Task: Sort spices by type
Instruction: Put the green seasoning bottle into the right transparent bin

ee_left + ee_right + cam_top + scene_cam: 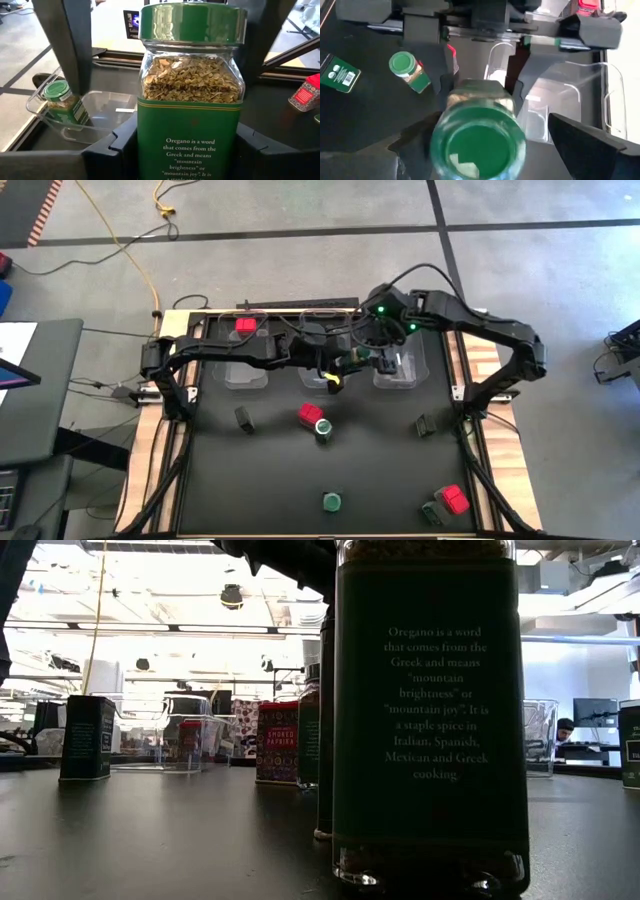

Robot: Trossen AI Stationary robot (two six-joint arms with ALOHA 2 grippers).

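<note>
My left gripper (pixel 190 150) is shut on a green-lidded oregano jar (pixel 192 95) and holds it above the table's far middle (pixel 352 362). My right gripper (pixel 492 125) hangs open over that jar. Its fingers stand on either side of the green lid (pixel 477 147) and do not touch it. Another green-lidded jar (pixel 59 102) stands upright in a clear bin (pixel 107 112). More spices stand on the table: a red one (pixel 310 414) beside a green jar (pixel 323 428), a dark one (pixel 243 418) and a green jar (pixel 331 502) near the front edge. My left gripper pinches the jar's lower body (pixel 147 150) between its two fingers, one on each opposite side of the green label. The fingers come nearly level from the table's left. The jar stands upright in the hold, lid up, lifted clear of the table.
Three clear bins line the far edge. The left one (pixel 245 360) holds a red spice (pixel 245 325). The right one (pixel 405 370) lies by the grippers. A dark spice (pixel 425 425) stands at mid right. A red one (pixel 455 498) and a dark one (pixel 432 515) stand at the front right.
</note>
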